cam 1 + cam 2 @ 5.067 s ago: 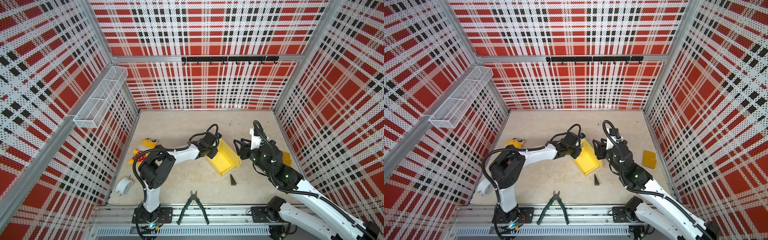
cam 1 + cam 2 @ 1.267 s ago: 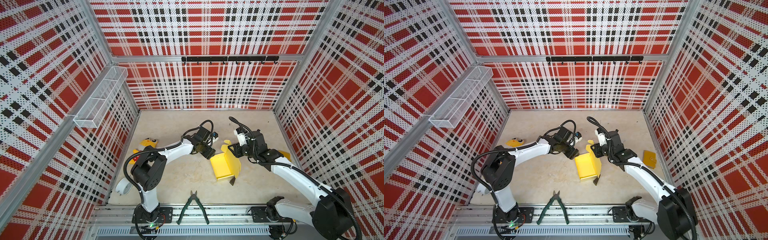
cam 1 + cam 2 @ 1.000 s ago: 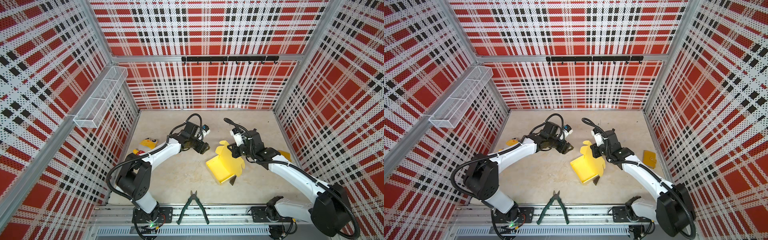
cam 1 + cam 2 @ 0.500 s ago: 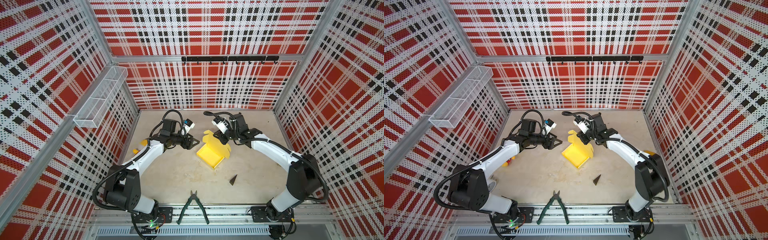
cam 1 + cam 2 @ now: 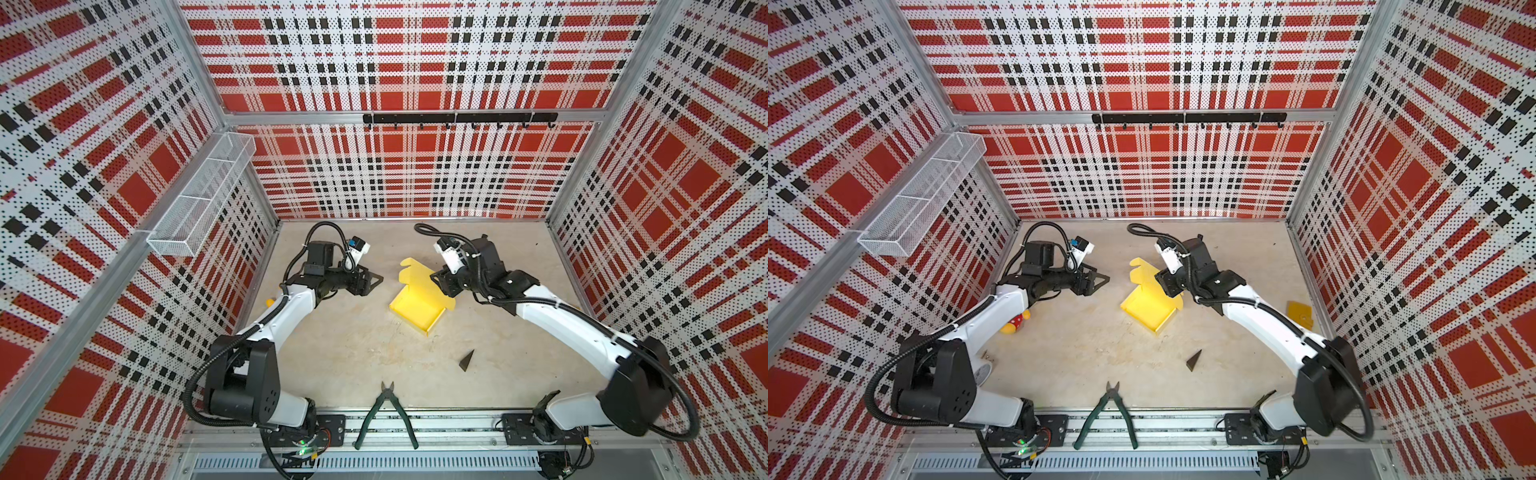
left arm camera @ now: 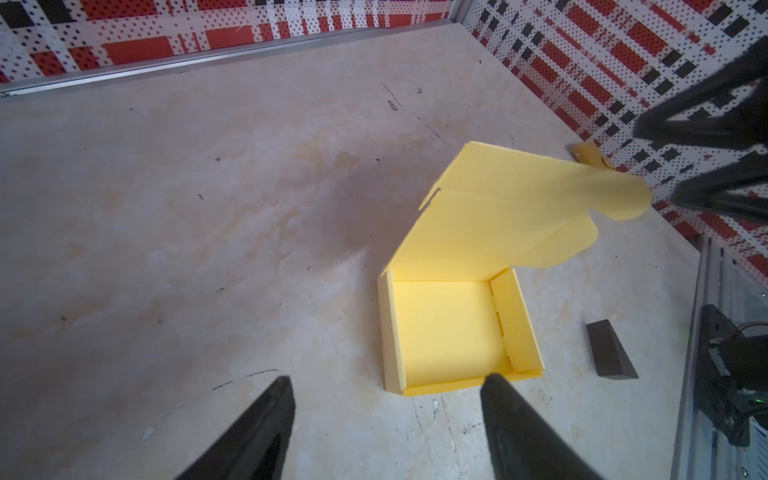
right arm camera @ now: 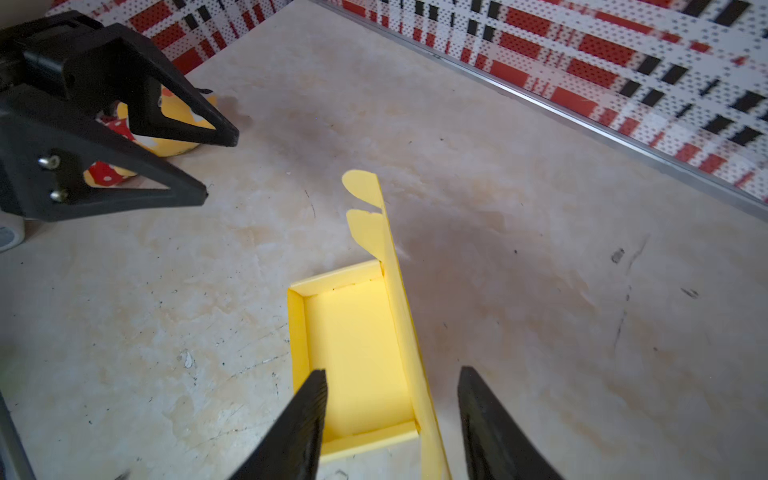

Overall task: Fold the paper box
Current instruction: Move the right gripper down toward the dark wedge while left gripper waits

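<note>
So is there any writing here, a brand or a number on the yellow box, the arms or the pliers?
No readable text anywhere.
The paper box: plain yellow, no print.
The pliers: no visible mark.
A blue patch on the left wrist camera: perhaps a label, too small to read.

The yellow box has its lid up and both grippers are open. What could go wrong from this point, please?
1. The upright lid of the pale yellow cardboard box stands unheld below the open right gripper; it may flop back or get creased when pushed.
2. The open left gripper touches nothing, so the light box may slide.
</note>
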{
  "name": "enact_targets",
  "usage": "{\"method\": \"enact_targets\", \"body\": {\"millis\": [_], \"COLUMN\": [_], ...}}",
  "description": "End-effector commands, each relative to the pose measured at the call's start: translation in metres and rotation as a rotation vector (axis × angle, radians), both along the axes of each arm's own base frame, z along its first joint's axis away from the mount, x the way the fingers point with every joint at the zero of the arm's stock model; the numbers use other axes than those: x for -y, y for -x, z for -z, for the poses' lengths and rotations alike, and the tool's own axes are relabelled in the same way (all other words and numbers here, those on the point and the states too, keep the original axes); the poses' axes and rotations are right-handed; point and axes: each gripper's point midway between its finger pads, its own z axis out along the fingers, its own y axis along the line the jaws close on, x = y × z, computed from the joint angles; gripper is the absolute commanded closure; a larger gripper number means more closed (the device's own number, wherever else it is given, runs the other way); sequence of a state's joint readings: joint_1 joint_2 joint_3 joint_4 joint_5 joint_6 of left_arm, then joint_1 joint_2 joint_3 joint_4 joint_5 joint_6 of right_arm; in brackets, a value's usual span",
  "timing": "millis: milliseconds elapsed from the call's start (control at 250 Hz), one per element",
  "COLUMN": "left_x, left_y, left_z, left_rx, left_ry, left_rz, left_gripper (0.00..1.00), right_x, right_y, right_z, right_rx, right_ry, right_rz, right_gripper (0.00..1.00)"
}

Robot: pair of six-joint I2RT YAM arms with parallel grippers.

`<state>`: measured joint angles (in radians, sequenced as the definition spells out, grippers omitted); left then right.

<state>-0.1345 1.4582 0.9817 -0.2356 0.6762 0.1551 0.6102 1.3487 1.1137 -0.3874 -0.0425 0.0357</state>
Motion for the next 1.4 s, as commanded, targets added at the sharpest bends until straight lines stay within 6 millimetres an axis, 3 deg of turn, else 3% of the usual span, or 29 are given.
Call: {"method": "enact_targets", "body": {"millis": [0, 112, 264, 468, 584, 956, 1396], "left_x": [-0.011, -0.017, -0.025, -0.035, -0.035, -0.037, -0.039], "left_y": [-0.006, -0.006, -0.007, -0.01, -0.01, -0.012, -0.013], "left_z": [-0.011, -0.011, -0.01, -0.007, -0.008, -0.006, -0.005], "left_rx": [0.032, 0.025, 0.005, -0.007, -0.009, -0.01, -0.004], "left_ry": [0.014, 0.02, 0.029, 0.012, 0.018, 0.022, 0.024], "left_rz": [-0.057, -0.073, -0.106, -0.142, -0.145, -0.159, -0.166], "left_gripper": [0.24, 0.18, 0.1, 0.07, 0.07, 0.06, 0.05], "right_x": [0.028, 0.042, 0.054, 0.052, 0.052, 0.062, 0.044], "right_y": [0.011, 0.039, 0.077, 0.119, 0.136, 0.16, 0.155], "right_z": [-0.006, 0.005, 0.041, 0.098, 0.121, 0.16, 0.185], "right_rx": [-0.033, -0.089, -0.193, -0.35, -0.439, -0.572, -0.6], "right_ry": [-0.094, -0.124, -0.149, -0.145, -0.124, -0.163, -0.1], "right_rz": [0.211, 0.33, 0.508, 0.662, 0.725, 0.817, 0.787], "right_gripper": [0.46, 0.46, 0.48, 0.48, 0.48, 0.46, 0.43]}}
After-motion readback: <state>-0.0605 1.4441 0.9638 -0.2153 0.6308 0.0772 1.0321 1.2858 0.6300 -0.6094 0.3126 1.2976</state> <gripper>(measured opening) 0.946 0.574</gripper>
